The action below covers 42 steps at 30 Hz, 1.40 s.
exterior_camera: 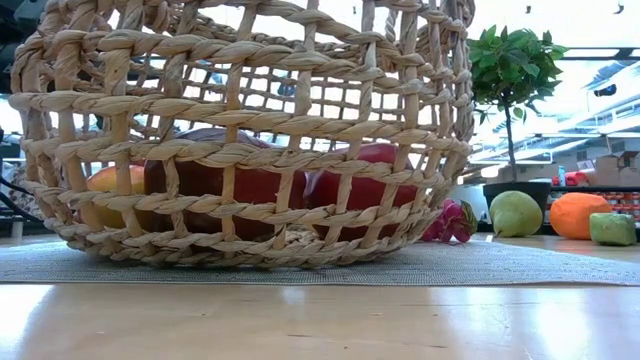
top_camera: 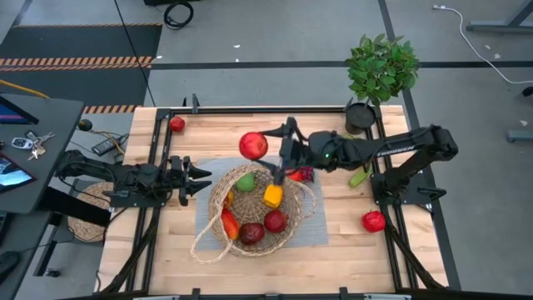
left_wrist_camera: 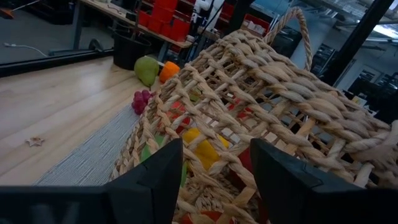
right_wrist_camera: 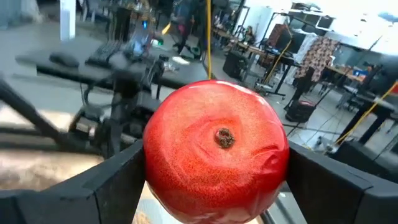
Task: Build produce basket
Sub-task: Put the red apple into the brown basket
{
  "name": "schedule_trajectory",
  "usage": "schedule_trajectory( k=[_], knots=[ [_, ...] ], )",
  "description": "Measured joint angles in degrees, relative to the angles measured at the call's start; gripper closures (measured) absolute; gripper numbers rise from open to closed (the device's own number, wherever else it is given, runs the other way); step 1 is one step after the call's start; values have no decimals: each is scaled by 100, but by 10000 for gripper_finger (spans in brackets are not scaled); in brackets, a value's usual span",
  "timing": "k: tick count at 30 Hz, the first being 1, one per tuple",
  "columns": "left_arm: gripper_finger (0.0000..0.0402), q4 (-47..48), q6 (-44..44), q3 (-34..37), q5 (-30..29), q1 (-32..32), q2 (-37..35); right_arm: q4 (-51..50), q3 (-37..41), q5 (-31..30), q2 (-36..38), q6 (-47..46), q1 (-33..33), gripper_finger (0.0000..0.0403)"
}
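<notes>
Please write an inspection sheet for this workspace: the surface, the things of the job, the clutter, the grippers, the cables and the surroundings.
Surface: wooden table, grey mat under basket.
Job's things: basket holds several fruits; purple grapes beside it; red apples loose on table.
Clutter: potted plant at far edge.
Grippers: right gripper shut on red fruit above the basket's far rim; left gripper open beside basket.
Cables: cable on floor.
Surroundings: side desk with keys.
</notes>
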<state>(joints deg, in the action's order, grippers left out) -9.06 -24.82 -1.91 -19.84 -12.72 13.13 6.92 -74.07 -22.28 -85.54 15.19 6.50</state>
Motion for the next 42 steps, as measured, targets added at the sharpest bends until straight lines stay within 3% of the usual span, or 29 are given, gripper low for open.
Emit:
schedule_trajectory(
  k=[28,42],
  knots=[
    [206,-4,-1,-1,-1,-2,37,-439,3,-380,-271,4140,1145,50],
    [204,2,1,2,-2,-1,36,-361,4,-462,-632,4759,1394,50]
  ],
)
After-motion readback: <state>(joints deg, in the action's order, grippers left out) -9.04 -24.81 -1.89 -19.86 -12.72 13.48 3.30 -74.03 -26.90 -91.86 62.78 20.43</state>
